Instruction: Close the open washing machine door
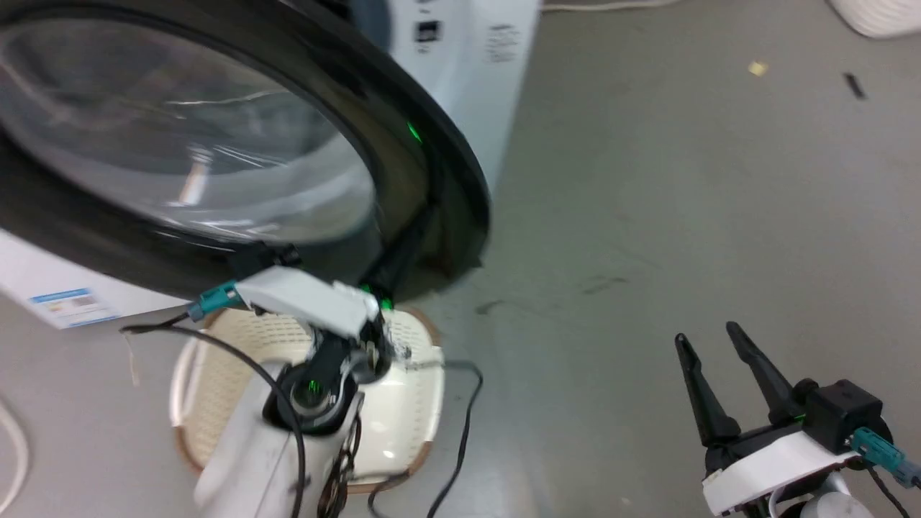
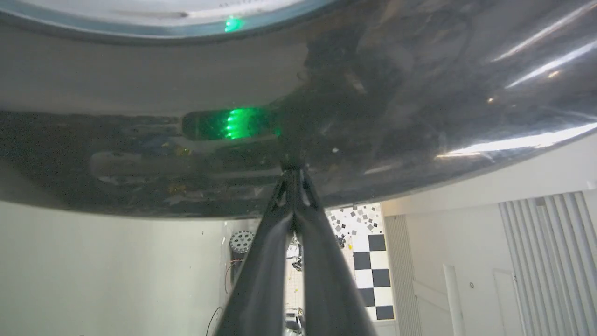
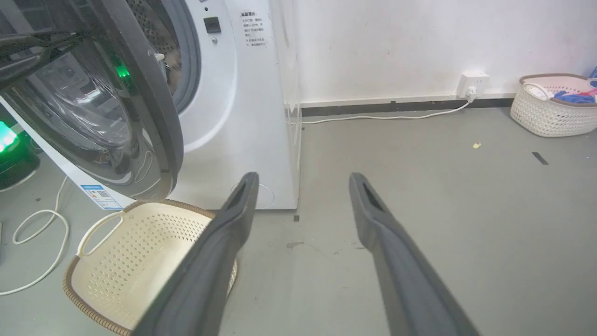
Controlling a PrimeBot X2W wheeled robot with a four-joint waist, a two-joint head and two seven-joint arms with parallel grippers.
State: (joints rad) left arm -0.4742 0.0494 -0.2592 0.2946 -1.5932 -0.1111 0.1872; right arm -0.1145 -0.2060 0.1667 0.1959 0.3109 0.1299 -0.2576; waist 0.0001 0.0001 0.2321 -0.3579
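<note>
The closed left gripper touches the washing machine door straight ahead. The right gripper gapes empty, well apart.

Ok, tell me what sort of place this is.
Likely a robot test room set up as a laundry: a washer, an empty basket, a basket of clothes, and a checkerboard panel.

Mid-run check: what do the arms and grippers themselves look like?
The left gripper and right gripper each have two long, tapering dark grey fingers on a white wrist shell. A teal plug sits at each wrist. A black cable loops along the pale left forearm.
</note>
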